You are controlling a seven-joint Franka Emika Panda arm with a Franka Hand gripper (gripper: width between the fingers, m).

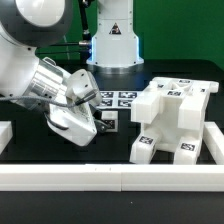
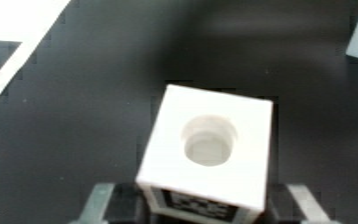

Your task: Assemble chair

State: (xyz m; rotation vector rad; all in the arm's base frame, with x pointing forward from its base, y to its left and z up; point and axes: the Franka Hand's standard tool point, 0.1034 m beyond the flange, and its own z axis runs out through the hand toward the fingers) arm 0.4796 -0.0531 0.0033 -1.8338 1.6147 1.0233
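A white chair block (image 2: 208, 150) with a round hole in its face and a tag on its near end lies between my fingers in the wrist view. It sits slightly askew to them. My gripper (image 2: 202, 205) is open, and a thin dark gap shows between the block and each finger (image 2: 108, 200). In the exterior view my gripper (image 1: 100, 126) is tilted, low over the black table, at the exterior view's left of the part-built white chair (image 1: 175, 120). The block is mostly in view there.
The marker board (image 1: 118, 100) lies behind my gripper and also shows in the wrist view (image 2: 7, 60). A long white border rail (image 1: 110, 178) runs along the front. A short rail piece (image 1: 5, 135) is at the exterior view's left. The arm's base (image 1: 112, 40) stands at the back.
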